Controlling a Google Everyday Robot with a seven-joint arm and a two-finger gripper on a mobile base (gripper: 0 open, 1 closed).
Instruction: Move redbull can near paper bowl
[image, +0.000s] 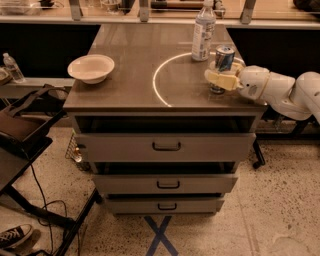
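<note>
The gripper (220, 80) reaches in from 3 o'clock, its fingers closed around the upright redbull can (224, 56) on the cabinet top (135, 75). The paper bowl (91, 68) sits well apart at the can's 9 o'clock, and a water bottle (203, 32) stands near at 11 o'clock.

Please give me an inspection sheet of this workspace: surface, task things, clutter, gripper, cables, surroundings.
Surface: grey-brown cabinet top, white ring mark on it.
Job's things: blue and silver redbull can upright near right edge; off-white round paper bowl at left, far apart.
Clutter: clear plastic water bottle behind the can.
Gripper: pale gripper at the can's lower part, reaching from the right.
Cables: black cable on floor, left.
Surroundings: three drawers below, blue tape cross on floor.
</note>
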